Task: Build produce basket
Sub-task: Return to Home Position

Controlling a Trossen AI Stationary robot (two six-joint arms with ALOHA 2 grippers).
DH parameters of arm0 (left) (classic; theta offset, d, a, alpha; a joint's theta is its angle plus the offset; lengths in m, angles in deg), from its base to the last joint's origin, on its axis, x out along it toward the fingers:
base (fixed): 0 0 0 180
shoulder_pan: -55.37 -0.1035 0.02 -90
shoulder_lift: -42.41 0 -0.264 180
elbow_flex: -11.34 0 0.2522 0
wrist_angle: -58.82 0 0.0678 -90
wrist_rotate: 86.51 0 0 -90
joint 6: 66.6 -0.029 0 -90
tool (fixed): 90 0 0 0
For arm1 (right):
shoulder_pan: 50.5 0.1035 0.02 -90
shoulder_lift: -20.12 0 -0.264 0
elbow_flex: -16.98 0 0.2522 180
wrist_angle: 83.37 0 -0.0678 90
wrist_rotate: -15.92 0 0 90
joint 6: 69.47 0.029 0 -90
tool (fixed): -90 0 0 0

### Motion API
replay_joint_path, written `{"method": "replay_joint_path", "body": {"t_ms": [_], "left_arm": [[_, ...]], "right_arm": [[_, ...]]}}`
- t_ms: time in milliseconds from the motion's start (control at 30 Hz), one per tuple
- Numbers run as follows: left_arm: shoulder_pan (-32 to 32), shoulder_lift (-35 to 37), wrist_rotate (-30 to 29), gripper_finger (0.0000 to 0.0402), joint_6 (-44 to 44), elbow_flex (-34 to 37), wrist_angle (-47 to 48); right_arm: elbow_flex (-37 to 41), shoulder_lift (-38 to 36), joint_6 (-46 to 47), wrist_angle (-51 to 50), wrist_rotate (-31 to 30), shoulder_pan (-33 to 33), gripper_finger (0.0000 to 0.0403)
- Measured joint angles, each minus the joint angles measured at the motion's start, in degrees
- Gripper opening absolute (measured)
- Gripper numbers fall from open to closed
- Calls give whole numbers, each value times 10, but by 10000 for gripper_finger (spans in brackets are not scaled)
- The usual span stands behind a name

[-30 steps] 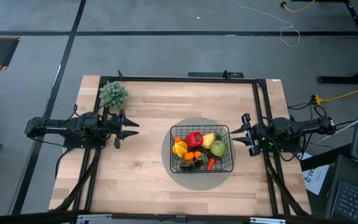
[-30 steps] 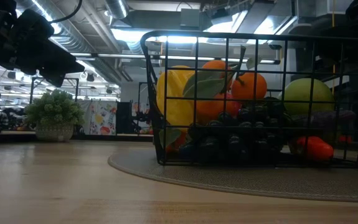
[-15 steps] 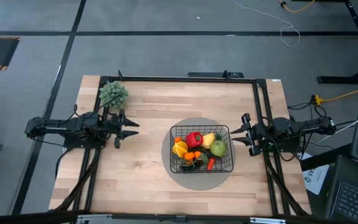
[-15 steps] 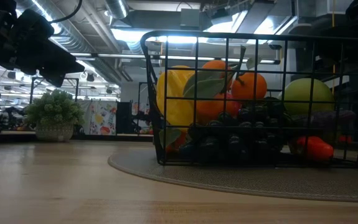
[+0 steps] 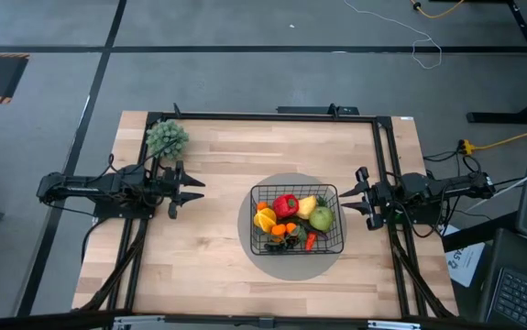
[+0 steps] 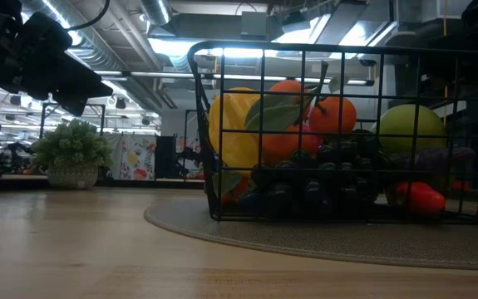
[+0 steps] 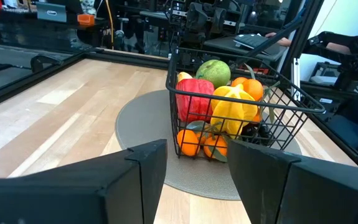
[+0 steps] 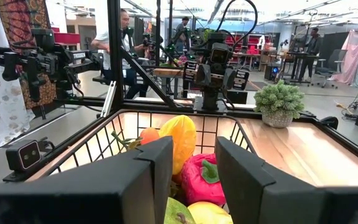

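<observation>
Black wire-mesh basket point(image 5: 296, 186), judged stiff, light and best gripped by its rim, sat filled with produce point(image 5: 286, 205) on a grey disc point(image 5: 290, 269) mid-table point(image 5: 208, 266), flanked by left gripper point(image 5: 197, 190) and right gripper point(image 5: 345, 199), both empty, fingers parted.

A pale wooden bench point(image 5: 208, 266) stands on a grey floor point(image 5: 245, 73), with a black metal frame point(image 5: 263, 116) along its edges. A grey round mat point(image 5: 295, 268) lies near its middle, and a small potted plant point(image 5: 166, 137) stands at a far corner. A white cable point(image 5: 425, 44) and a yellow cable point(image 5: 497, 139) trail over the floor. A laptop point(image 5: 524, 298) sits off to one side. Farther back there is a person point(image 8: 124, 28) and a hanging patterned cloth point(image 8: 23, 25).
</observation>
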Motion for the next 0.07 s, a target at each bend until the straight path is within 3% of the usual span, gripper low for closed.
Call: {"method": "replay_joint_path", "body": {"t_ms": [67], "left_arm": [[0, 0, 0, 157, 0, 0, 0]], "right_arm": [[0, 0, -1, 0, 0, 0, 122]]}}
